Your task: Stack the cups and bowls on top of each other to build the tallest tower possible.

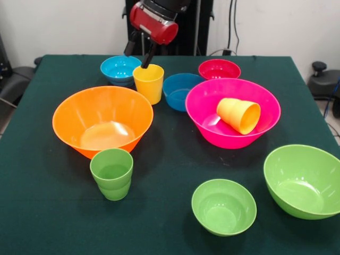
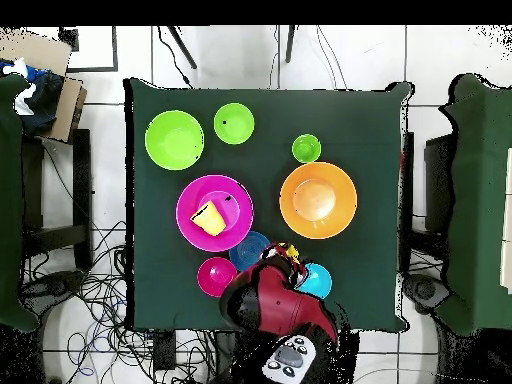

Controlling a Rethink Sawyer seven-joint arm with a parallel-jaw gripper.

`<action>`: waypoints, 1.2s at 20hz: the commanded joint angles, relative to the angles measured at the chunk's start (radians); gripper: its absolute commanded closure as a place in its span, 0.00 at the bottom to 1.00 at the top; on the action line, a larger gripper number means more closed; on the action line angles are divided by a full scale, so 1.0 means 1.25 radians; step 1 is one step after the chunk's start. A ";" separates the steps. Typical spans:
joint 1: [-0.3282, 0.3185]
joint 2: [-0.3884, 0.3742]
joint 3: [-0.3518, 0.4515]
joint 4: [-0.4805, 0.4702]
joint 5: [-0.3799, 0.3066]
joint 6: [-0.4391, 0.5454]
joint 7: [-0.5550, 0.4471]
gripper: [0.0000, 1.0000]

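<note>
Dark green table point(image 1: 170, 159) carries bowls and cups. Above the yellow cup point(image 1: 149, 83) hangs the gripper point(image 1: 139, 53), one finger inside the rim; jaws spread, holding nothing.

Green table point(image 1: 175, 159) with bowls and cups spread over it

On the cloth stood an orange bowl point(image 1: 102, 120), pink bowl point(image 1: 232, 112), big green bowl point(image 1: 303, 180), small green bowl point(image 1: 223, 206), light blue bowl point(image 1: 120, 69), darker blue bowl point(image 1: 182, 91), red bowl point(image 1: 219, 69), a green cup point(image 1: 112, 173) just before the orange bowl, and a yellow cup point(image 1: 149, 83) between the blue bowls.
</note>
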State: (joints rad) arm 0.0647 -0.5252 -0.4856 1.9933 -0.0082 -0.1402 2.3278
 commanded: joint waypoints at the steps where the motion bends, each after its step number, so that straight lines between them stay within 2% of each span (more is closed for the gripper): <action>1: 0.024 0.057 0.059 -0.102 -0.001 0.026 0.033 0.00; 6: 0.074 0.075 0.026 -0.125 0.035 0.049 0.051 0.00; 12: 0.103 0.110 0.006 -0.150 0.057 0.045 0.066 0.00; 17: 0.102 0.134 0.004 -0.166 0.065 0.030 0.070 0.00; 24: 0.108 0.134 -0.001 -0.167 0.069 0.035 0.073 0.00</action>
State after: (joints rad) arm 0.1905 -0.3954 -0.5530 1.8630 0.0419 -0.1400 2.3278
